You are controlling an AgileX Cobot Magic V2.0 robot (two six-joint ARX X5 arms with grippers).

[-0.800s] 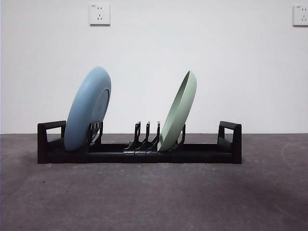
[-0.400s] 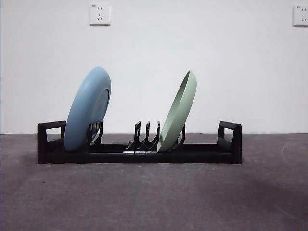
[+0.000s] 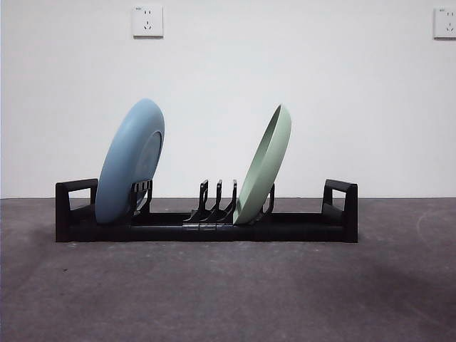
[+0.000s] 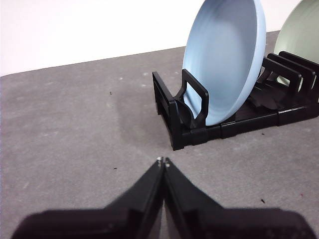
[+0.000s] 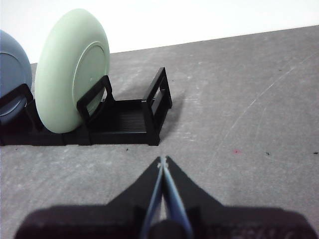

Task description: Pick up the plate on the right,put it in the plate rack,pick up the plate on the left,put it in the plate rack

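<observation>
both pincers [image 4: 163,160] [image 5: 162,160] closed, low over table [image 3: 228,285]

No readable text, label, brand, number or sign anywhere. Nothing printed on the blue plate [image 3: 130,162], the green plate [image 3: 265,165] or the rack [image 3: 206,226]. Two wall sockets [image 3: 147,21] high on the wall, each with a small mark at its top edge, too tiny to read. Bare tabletop [image 3: 228,292], no lettering. Nothing written on either pincer in the wrist views.
</observation>
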